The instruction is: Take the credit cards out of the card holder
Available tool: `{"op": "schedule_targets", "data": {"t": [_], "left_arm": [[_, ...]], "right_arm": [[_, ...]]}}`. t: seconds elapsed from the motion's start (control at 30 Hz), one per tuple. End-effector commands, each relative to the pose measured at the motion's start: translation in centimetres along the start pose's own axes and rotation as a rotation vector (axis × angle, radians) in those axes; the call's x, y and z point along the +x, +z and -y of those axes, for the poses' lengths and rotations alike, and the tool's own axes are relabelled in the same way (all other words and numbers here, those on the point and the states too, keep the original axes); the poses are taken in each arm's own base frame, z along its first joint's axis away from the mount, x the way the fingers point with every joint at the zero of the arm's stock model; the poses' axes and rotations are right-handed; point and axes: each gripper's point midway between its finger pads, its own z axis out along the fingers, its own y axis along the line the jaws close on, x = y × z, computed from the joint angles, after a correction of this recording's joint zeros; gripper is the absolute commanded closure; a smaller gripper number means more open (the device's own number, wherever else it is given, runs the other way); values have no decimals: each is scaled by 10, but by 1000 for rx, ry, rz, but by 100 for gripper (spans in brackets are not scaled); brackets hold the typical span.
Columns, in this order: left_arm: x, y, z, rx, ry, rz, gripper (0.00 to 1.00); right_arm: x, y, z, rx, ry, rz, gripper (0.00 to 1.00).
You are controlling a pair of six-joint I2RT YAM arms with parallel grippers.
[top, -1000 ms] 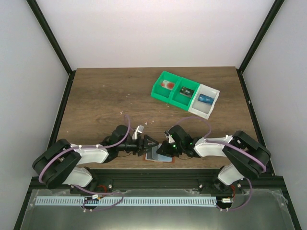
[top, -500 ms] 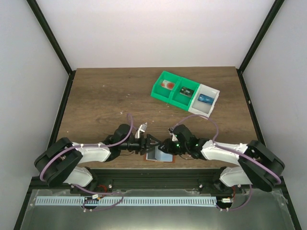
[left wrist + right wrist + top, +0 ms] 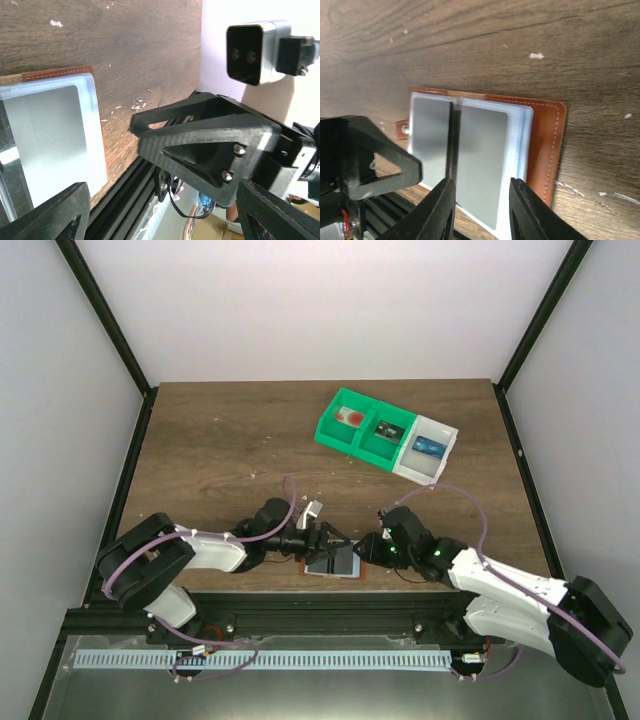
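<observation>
card holder (image 3: 545, 145) laid open at the near edge of the tabletop (image 3: 220, 440)
jaws of the left gripper (image 3: 165, 210) are spread wide, those of the right gripper (image 3: 480, 197) parted and empty; the leather is best pinned while a grey card (image 3: 477, 155) is pinched by its edge.

On table (image 3: 220, 440) near edge: card holder (image 3: 332, 562) between left gripper (image 3: 336, 538) and right gripper (image 3: 364, 549); compartment trays (image 3: 387, 435) well behind it, to the right.
</observation>
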Motion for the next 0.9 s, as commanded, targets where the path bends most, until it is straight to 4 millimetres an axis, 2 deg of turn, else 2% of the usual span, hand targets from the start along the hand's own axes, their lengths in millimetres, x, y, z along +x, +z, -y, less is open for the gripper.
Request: {"op": "schedule_targets", "data": {"t": [0.0, 0.13, 0.27, 0.53, 0.67, 0.87], "left_arm": [[-6, 0, 6, 0, 40, 33, 20], [-9, -7, -15, -94, 26, 75, 27], [-6, -11, -30, -116, 4, 81, 42], [-6, -12, -59, -173, -19, 84, 51], [-6, -8, -62, -159, -9, 72, 58], [-1, -5, -79, -197, -25, 47, 63]], "right_arm": [[-12, -14, -10, -25, -1, 53, 68], [-12, -14, -18, -55, -8, 41, 68], [-10, -10, -26, -85, -15, 15, 70], [-10, 0, -36, -121, -14, -22, 73], [-7, 9, -33, -116, -14, -40, 73], [4, 26, -5, -26, 6, -79, 76]]}}
